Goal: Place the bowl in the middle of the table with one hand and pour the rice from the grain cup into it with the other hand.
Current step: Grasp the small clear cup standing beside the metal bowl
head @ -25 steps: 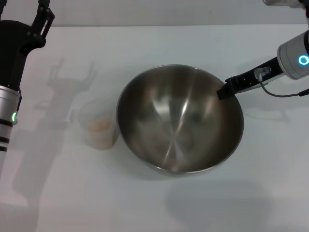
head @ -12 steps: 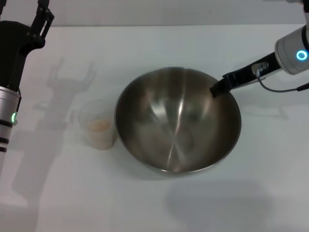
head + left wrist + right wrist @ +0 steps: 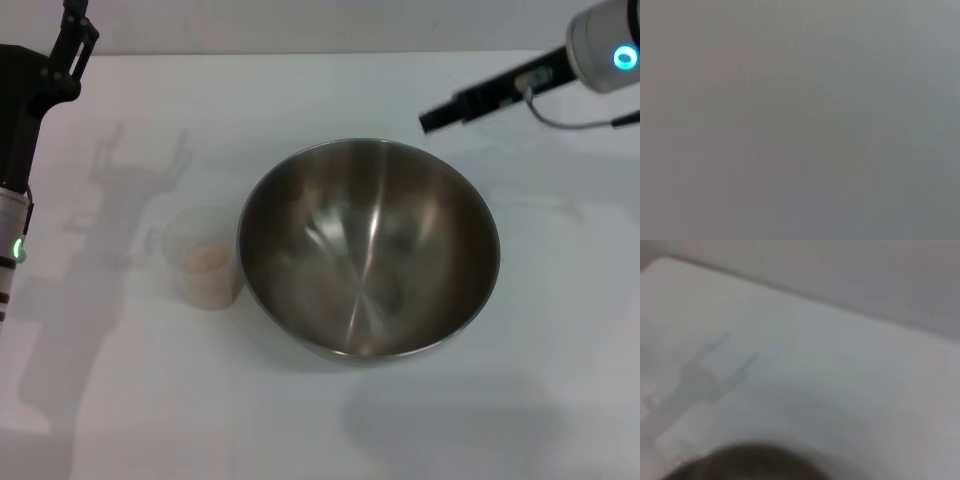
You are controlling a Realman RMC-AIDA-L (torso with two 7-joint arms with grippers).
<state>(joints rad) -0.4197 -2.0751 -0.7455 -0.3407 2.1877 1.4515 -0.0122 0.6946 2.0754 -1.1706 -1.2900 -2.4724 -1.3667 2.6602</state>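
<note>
The steel bowl (image 3: 368, 250) stands upright and empty in the middle of the white table (image 3: 320, 420). Its dark rim also shows in the right wrist view (image 3: 750, 465). The frosted grain cup (image 3: 203, 258) stands just left of the bowl, close to its wall, with pale rice (image 3: 209, 259) in its bottom. My right gripper (image 3: 432, 120) hangs empty above the table behind the bowl's far right rim, clear of it. My left gripper (image 3: 78, 25) is held high at the far left, empty, and its forked shadow falls on the table behind the cup.
The table's far edge (image 3: 300, 52) runs along the top of the head view. The left wrist view shows only a plain grey blur. Bare tabletop lies in front of and to the right of the bowl.
My right gripper has let go of the bowl's far right rim and moved up and back from it. The bowl stays in place. My left arm has shifted slightly left.
</note>
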